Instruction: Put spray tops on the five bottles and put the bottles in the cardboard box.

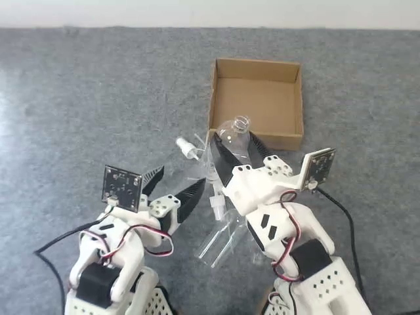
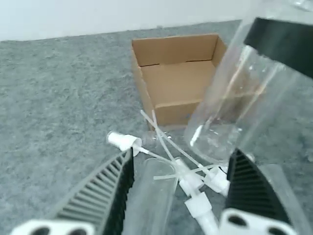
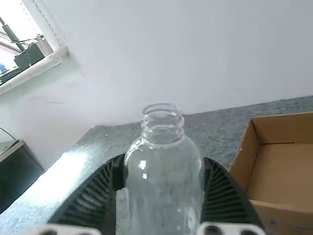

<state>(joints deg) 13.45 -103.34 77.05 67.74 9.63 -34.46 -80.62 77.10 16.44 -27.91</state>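
Where the scene is nearest, left gripper (image 1: pixel 176 184): near-left, jaws spread wide, gripping nothing, hovers at the left edge of the pile.
loose bottles (image 1: pixel 220 243): clear, lying flat on the grey mat (image 1: pixel 79 98) between the two arms; long axes run near-left to far-right; just right of left gripper.
spray top cluster (image 1: pixel 215 200): white, thin tubes crossed, on the mat just beyond the loose bottles, between the two grippers.
right gripper (image 1: pixel 234 141): on the near-right arm, jaws closed on held bottle's body.
held bottle (image 1: pixel 235 131): clear, no top on, lifted off the mat; long axis in line with the jaws, open threaded neck points far and upward, toward the box; body sits between the jaws, neck sticks out past their tips.
single spray top (image 1: pixel 186 146): white, on the mat just left of held bottle.
cardboard box (image 1: pixel 256 64): far centre, open side up, just beyond held bottle's mouth.
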